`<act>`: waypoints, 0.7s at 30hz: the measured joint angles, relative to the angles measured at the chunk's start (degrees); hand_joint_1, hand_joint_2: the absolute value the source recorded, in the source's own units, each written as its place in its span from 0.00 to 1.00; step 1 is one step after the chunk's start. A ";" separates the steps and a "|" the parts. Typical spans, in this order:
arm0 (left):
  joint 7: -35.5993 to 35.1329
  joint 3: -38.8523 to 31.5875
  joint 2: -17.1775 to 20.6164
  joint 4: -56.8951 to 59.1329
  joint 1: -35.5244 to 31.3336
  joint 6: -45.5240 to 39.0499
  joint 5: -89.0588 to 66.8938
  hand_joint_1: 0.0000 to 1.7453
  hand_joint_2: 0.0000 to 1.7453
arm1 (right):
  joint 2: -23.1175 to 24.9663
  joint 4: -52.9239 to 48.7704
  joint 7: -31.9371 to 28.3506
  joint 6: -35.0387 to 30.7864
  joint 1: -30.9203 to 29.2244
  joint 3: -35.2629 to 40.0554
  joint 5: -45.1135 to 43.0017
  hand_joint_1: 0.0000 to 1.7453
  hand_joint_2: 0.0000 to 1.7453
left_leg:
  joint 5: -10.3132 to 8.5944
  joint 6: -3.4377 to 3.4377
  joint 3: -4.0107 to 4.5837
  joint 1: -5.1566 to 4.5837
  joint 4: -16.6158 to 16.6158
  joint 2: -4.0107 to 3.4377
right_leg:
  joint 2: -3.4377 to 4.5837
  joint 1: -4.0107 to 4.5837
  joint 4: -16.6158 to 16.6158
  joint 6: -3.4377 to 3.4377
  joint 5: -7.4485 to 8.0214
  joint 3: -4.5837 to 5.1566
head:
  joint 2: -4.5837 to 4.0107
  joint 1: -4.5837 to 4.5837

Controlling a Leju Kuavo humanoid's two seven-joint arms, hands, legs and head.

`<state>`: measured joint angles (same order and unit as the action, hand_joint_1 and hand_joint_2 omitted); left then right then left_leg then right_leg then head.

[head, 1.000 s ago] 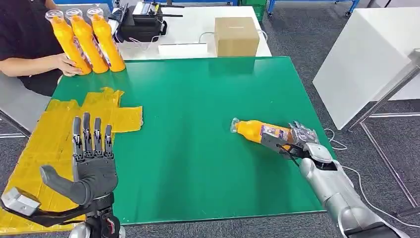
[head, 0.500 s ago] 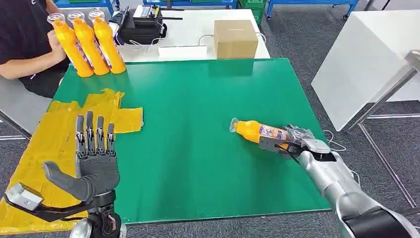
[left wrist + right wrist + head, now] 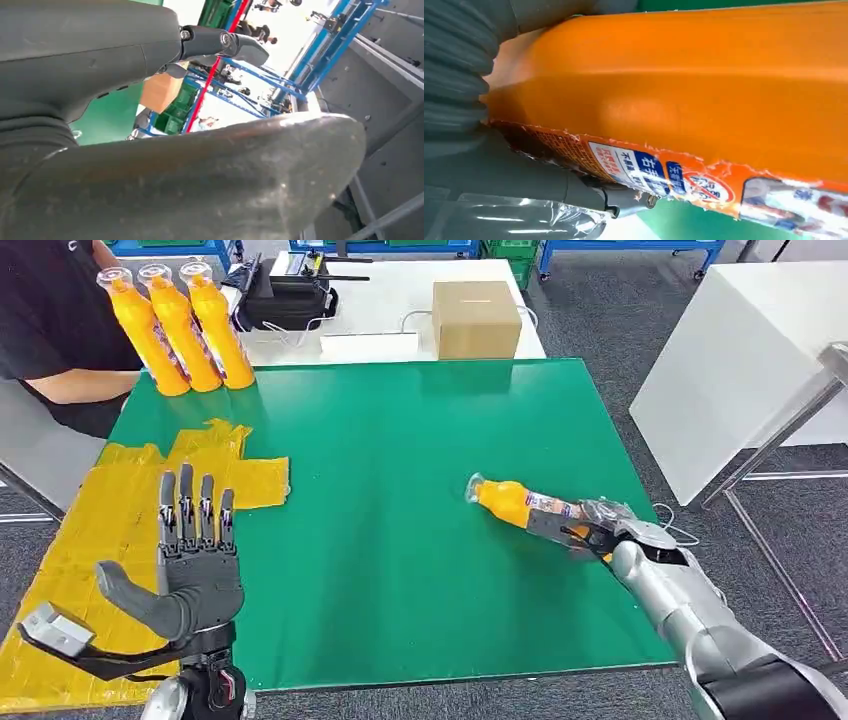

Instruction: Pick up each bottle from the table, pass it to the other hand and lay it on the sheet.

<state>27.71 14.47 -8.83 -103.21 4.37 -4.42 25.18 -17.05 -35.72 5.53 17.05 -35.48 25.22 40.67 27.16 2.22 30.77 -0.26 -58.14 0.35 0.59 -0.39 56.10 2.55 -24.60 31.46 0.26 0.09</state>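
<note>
One bottle (image 3: 520, 504) lay on green table (image 3: 400, 440), gripped by right hand (image 3: 590, 530); left hand (image 3: 198, 565) held nothing, fingers spread.

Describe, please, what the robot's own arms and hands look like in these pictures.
The right arm is silver metal in rounded segments with a dark joint near the bottom. The left hand is dark grey, with a thick thumb, darker ribbed fingers and a black wrist. The right hand is grey with dark fingers and clear plastic film over it.
</note>
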 measured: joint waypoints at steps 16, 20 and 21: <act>-2.05 -0.13 1.16 1.97 5.45 0.33 -0.61 0.00 1.00 | 0.09 -46.89 -6.99 -11.10 22.18 -4.44 -38.55 1.00 1.00 | -0.08 -0.06 1.03 0.03 0.01 0.27 | -0.22 0.00 0.09 0.01 -0.02 0.88 | 0.00 0.02; -2.25 -0.02 1.22 1.99 5.78 1.64 0.00 0.00 1.00 | 0.48 -51.08 -8.44 -11.28 23.07 -4.28 -38.81 1.00 1.00 | -0.08 -0.06 1.14 0.00 0.01 0.27 | -0.23 -0.04 0.07 0.01 -0.02 0.95 | 0.00 0.00; -2.38 0.09 1.25 2.01 5.84 2.19 0.40 0.00 1.00 | 0.88 -51.93 -8.79 -11.37 23.14 -4.00 -38.72 1.00 1.00 | -0.08 -0.06 1.13 0.00 0.01 0.25 | -0.22 -0.04 0.07 0.01 -0.02 0.96 | 0.00 0.02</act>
<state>25.33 14.56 -7.58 -101.20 10.20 -2.23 25.57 -16.17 -87.65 -3.26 5.68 -12.34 21.22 1.95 27.07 2.17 31.91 -0.26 -58.13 0.60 0.37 -0.43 56.17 2.56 -24.62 32.42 0.26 0.11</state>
